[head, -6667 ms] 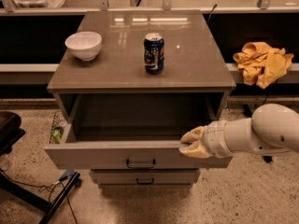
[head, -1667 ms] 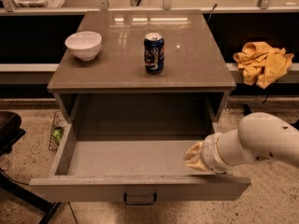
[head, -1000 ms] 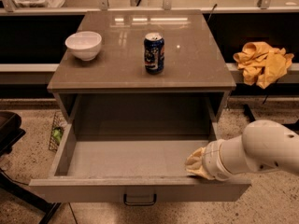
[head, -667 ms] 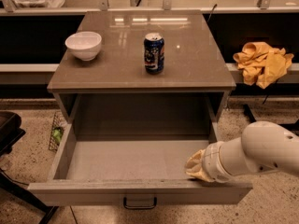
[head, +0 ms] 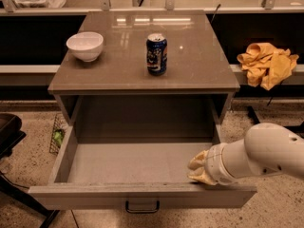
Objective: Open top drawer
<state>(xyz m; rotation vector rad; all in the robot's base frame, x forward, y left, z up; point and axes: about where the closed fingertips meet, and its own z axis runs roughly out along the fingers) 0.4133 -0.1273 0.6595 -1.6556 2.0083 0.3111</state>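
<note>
Jaw spread cannot be told; gripper [head: 199, 169] sits just behind the left-to-right front panel of the top drawer [head: 118, 197], at its right end.

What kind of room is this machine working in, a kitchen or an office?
Probably an office break area or test kitchen, though that is not certain: a white bowl and a drink can stand on a grey cabinet, whose top drawer is pulled out. The gripper sits at the drawer's front right corner.

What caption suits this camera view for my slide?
Top drawer pulled wide open, pincer at its front right corner; bowl and can on the cabinet top.
</note>
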